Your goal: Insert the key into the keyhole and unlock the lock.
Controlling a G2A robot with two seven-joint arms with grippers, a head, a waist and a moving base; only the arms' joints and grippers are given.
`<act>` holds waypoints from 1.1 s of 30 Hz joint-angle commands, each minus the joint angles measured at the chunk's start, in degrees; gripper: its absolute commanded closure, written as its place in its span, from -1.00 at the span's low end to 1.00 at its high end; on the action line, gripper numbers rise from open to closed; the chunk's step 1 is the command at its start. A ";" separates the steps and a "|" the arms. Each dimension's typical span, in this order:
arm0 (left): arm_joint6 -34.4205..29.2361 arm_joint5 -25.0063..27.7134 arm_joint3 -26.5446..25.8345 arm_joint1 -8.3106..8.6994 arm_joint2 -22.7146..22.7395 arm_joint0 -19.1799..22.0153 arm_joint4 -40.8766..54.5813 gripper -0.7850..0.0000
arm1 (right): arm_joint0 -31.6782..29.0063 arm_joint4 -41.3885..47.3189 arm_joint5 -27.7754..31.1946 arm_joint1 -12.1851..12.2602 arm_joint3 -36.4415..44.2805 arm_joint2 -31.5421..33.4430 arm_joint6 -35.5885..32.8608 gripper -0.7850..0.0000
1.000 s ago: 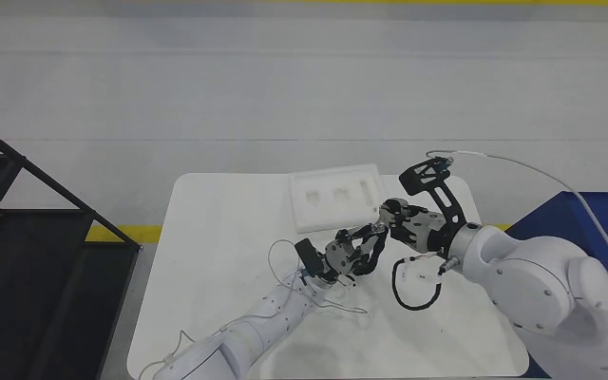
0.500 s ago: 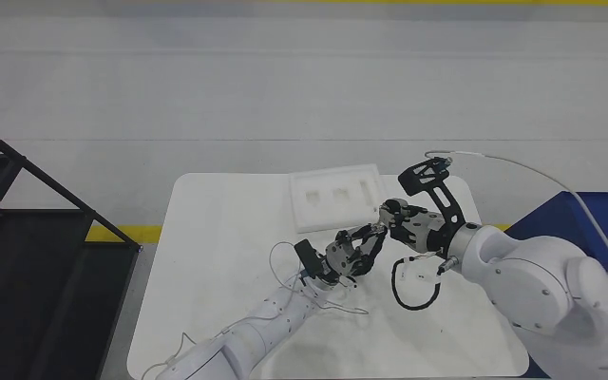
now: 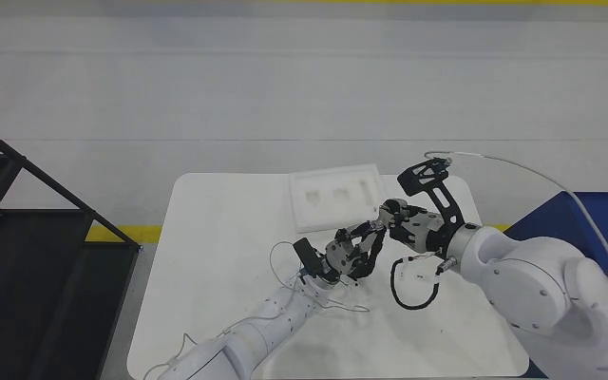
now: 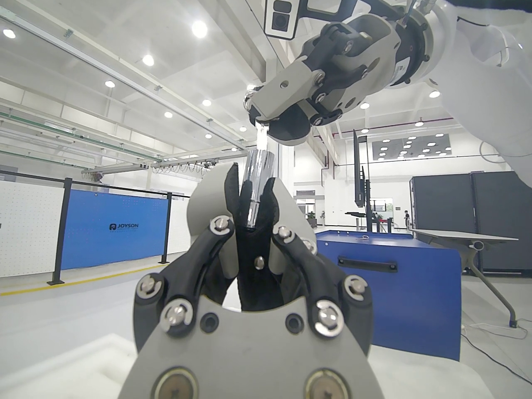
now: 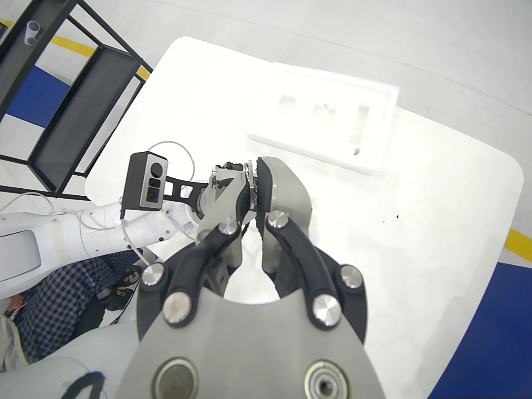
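Note:
Above the middle of the table (image 3: 218,247), my two grippers meet tip to tip. My left gripper (image 4: 250,193) points upward and is shut on a chrome cylinder lock (image 4: 257,168), which stands upright between its fingers. From above, my right gripper (image 5: 252,182) is shut on the key (image 5: 249,173). In the left wrist view the key's thin blade (image 4: 261,139) runs from the right gripper (image 4: 266,124) down into the top of the lock. In the top view the left gripper (image 3: 350,255) and right gripper (image 3: 378,231) are close together.
A white foam tray (image 3: 337,195) with several cut-out pockets lies on the table just beyond the grippers. A black metal shelf frame (image 3: 47,256) stands off the table's left side. A black cable (image 3: 413,290) loops beside the right wrist.

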State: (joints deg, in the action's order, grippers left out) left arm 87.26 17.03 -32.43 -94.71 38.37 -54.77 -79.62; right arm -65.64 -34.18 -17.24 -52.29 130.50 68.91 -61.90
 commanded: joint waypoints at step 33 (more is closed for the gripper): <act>-0.72 0.72 0.97 -0.21 1.23 1.12 -2.76 1.00 | 2.20 -1.83 2.53 -0.79 -2.25 -2.06 -4.10 -1.00</act>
State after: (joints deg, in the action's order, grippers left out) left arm 86.60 17.68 -31.45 -94.93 39.57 -53.66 -82.30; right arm -63.52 -36.12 -14.87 -53.06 128.38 66.81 -65.96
